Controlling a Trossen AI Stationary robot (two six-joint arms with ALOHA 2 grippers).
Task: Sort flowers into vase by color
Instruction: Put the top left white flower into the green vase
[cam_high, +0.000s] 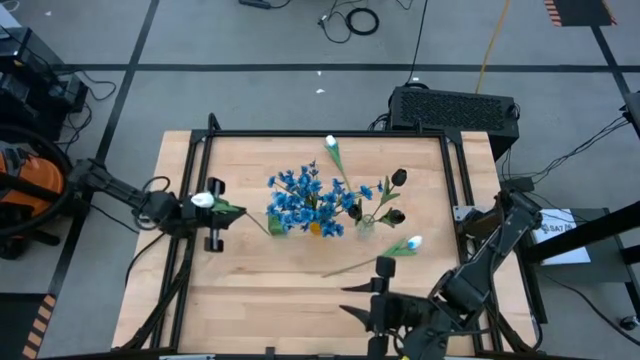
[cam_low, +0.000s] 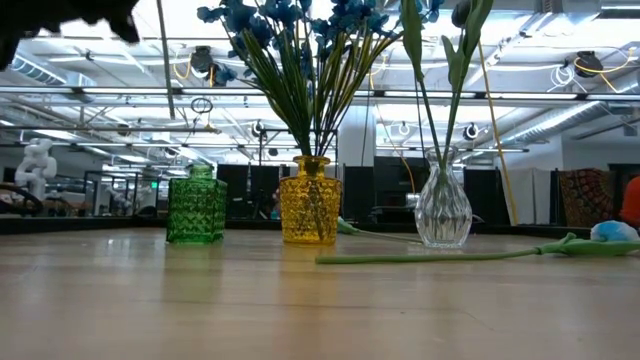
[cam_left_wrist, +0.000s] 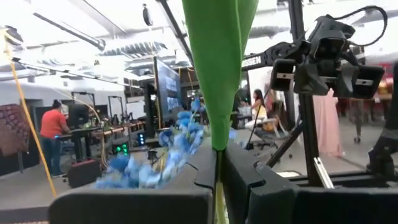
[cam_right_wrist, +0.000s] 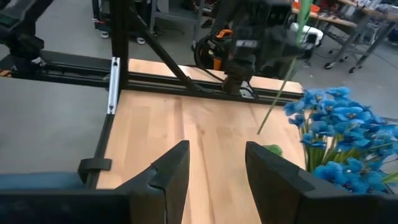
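Pale wooden bench (cam_high: 300, 290): our left gripper (cam_high: 205, 212) clamps a white tulip bud on a green stem (cam_high: 203, 200); next, the green glass vase (cam_low: 196, 205). Right gripper (cam_right_wrist: 214, 165) wide, waiting.

Bare table (cam_high: 280, 300) before the vases (cam_high: 315, 226)

Grey floor (cam_high: 250, 40), black tape lines

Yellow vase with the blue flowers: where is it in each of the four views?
High view: yellow vase at table centre, mostly hidden under the blue flowers.
Low view: centre, between the green vase and the clear vase.
Left wrist view: vase not visible; only the blue blooms show behind the left gripper.
Right wrist view: vase not visible; the blooms are at the right edge.
Shared landmark: the blue flowers.
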